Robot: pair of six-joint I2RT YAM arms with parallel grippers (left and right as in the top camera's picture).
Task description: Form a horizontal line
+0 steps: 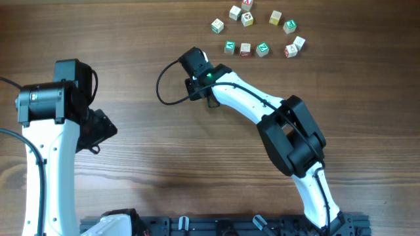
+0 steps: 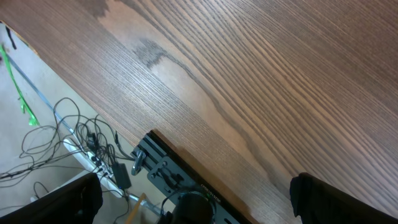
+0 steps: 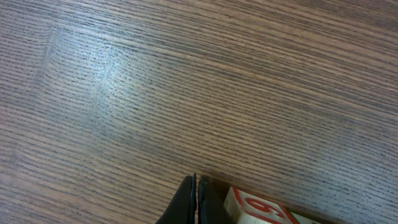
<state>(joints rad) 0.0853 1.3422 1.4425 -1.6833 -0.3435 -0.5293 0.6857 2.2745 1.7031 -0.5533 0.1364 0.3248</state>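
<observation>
Quick count from the overhead: eleven little letter cubes (image 1: 275, 17), all bunched at the far side of the bench (image 1: 131, 39). Three of them make the horizontal line (image 1: 245, 49). The other eight sit loose, six scattered farther back and two just off its right end. The right wrist view also shows a red-marked cube (image 3: 255, 208) that can't be matched to anything overhead, so maybe twelve. Two arms, two hands.

The right hand (image 3: 196, 200) has its fingers pressed flat together with nothing pinched between them. The red-marked cube sits just beside them, on their right in the wrist view. Can't tell if it's touching.

The left hand (image 2: 193, 196) has its fingers (image 2: 326, 199) spread wide and holds nothing. It hangs over the left side of the bench, well apart from the cubes.

The line's long axis runs left to right across the bench, pretty much level. It has a green-faced cube at each end and a reddish one in the middle. They have clear gaps between them.
</observation>
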